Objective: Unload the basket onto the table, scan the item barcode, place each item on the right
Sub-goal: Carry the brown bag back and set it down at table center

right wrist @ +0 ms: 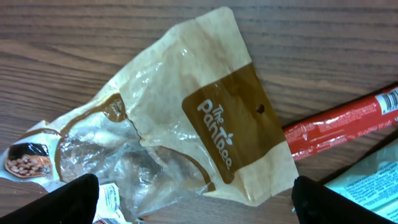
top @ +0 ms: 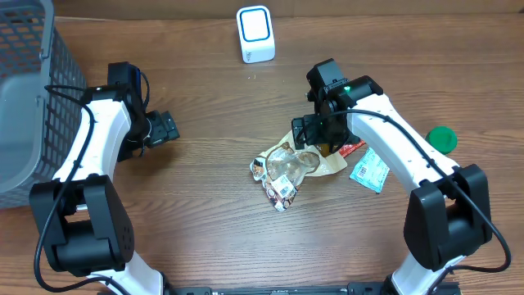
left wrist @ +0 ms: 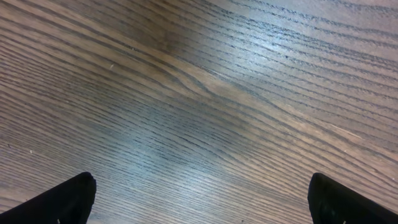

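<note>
A brown-and-clear "The Pantree" bag (right wrist: 205, 112) lies flat on the wooden table in a small pile of items (top: 286, 168) at the centre. My right gripper (right wrist: 198, 202) hovers open just above the bag's lower edge, with nothing between its fingers; from overhead it (top: 309, 133) sits over the pile's right end. The white and blue scanner (top: 255, 34) stands at the back centre. Over bare wood to the left, my left gripper (top: 167, 128) is open and empty; its wrist view shows only table (left wrist: 199, 93) between the fingertips (left wrist: 68, 200).
A red stick pack (right wrist: 339, 121) and a teal packet (top: 370, 172) lie right of the bag. Nut pictures and a barcode label show at its left end. A grey mesh basket (top: 24, 98) fills the left edge. A green lid (top: 442, 138) rests at the right.
</note>
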